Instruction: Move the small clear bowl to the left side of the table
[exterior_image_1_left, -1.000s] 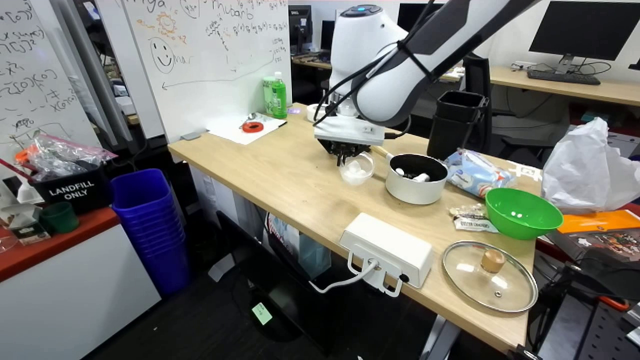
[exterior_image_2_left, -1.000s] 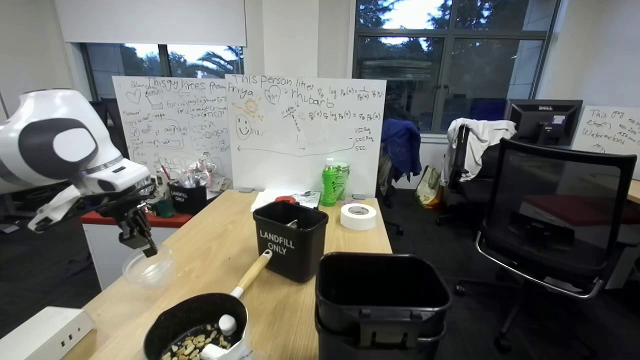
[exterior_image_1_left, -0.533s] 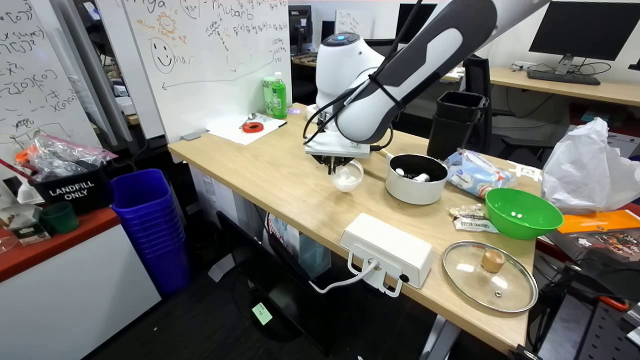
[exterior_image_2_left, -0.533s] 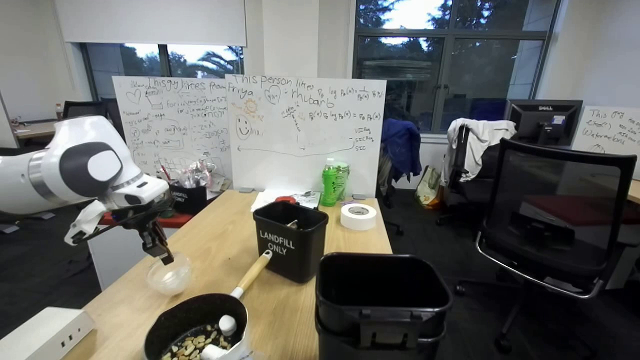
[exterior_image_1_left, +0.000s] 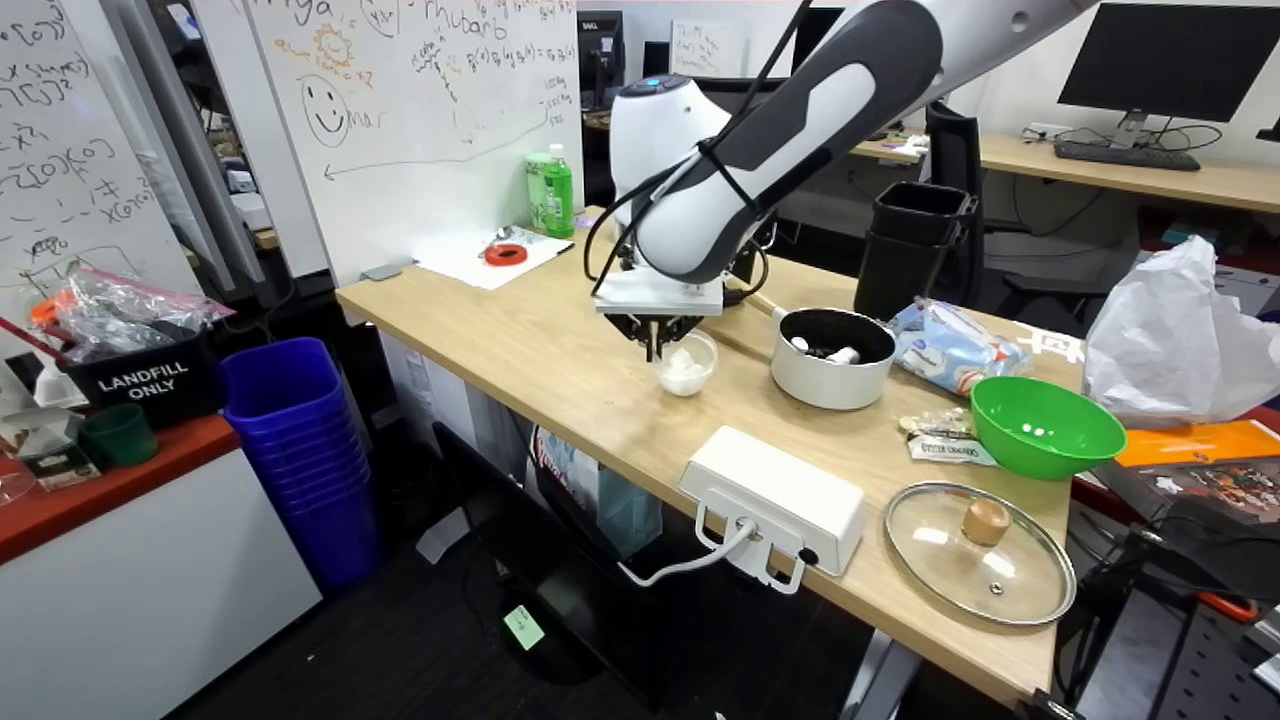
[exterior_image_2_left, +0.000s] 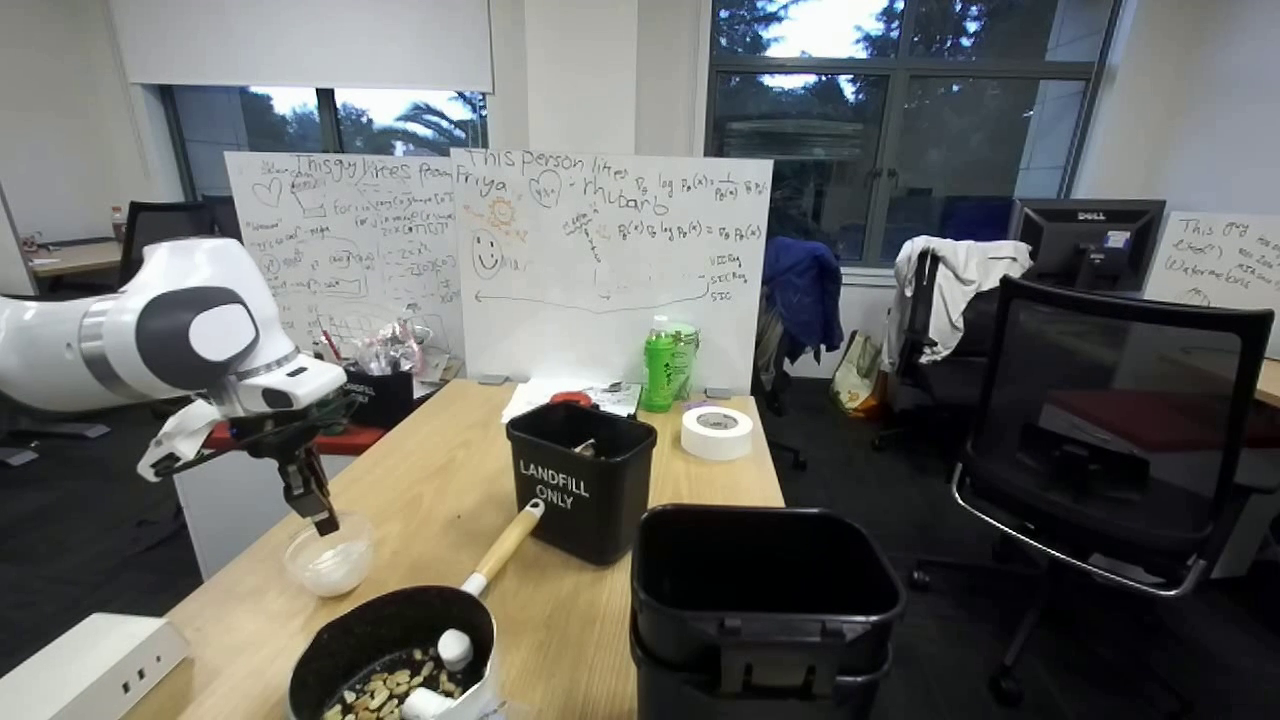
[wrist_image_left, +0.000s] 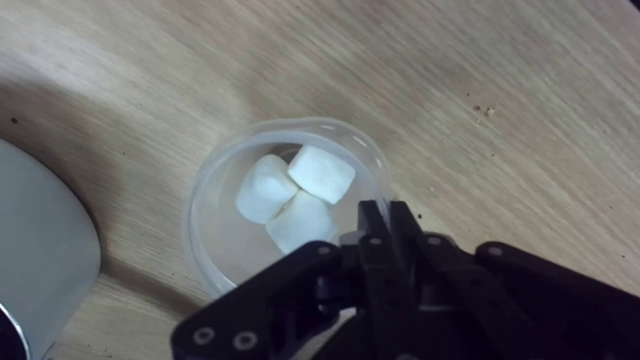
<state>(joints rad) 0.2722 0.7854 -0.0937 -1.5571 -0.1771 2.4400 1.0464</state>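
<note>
I am pinching the small clear bowl (wrist_image_left: 220, 235) by one side of its rim in the end effector (wrist_image_left: 383, 206), presumably to avoid disturbing the marshmallows (wrist_image_left: 300, 220) inside. I am holding it beside the saucepan (exterior_image_1_left: 828, 380), not touching.

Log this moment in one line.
pincer: shut on rim of clear bowl | inside: three marshmallows | near: saucepan | lift: cannot tell

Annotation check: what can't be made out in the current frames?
Wrist view: part of the small clear bowl, behind the hand.
Wrist view: part of the saucepan, past the left edge.
Wrist view: specks on the table, too small to identify.
In an exterior view: inside floor of the nearer LANDFILL ONLY bin, hidden by its front wall.
</note>
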